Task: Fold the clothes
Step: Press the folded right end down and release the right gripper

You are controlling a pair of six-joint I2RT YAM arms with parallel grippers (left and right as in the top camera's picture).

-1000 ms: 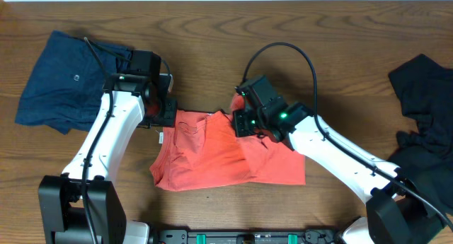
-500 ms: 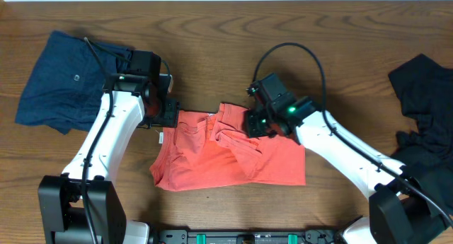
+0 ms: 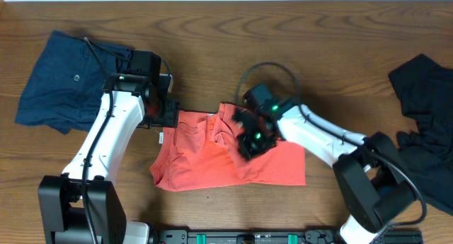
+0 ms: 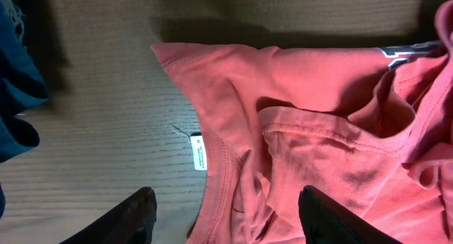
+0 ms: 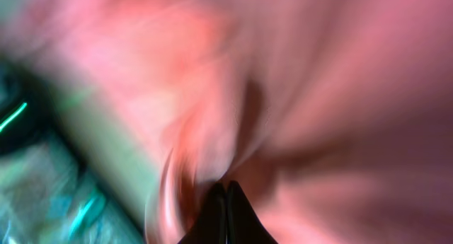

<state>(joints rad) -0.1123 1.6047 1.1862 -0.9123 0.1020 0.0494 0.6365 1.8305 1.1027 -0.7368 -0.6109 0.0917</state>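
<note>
Three garments lie on the wooden counter [image 3: 212, 39]. We see the coral-red T-shirt [image 3: 212, 163] at the middle near the front edge, rumpled and partly doubled over itself. The navy-blue garment [image 3: 60, 85] is at the far left and the black garment [image 3: 425, 109] at the far right, both well apart from the shirt.

Our left gripper [image 3: 168, 114] sits at the shirt's upper left corner, just beside the navy-blue garment. From the left wrist view its two fingers [image 4: 138, 216] stand spread wide and released, with nothing between them. The shirt's ribbed collar [image 4: 219, 177] and a small white tag [image 4: 198, 152] lie on the counter below the gap. The coral cloth runs off to the right of that view in loose folds, and a bit of navy-and-white lettering [image 4: 400, 51] shows at the top right.

Our right gripper [image 3: 244, 141] is down over the middle of the shirt, on a bunched ridge of cloth to the right of the collar. In the right wrist view its fingertips are pressed together, clenched, with coral cloth filling nearly the whole picture around them. That view is badly blurred, so we cannot tell whether a fold of the shirt is pinched between the tips.
</note>
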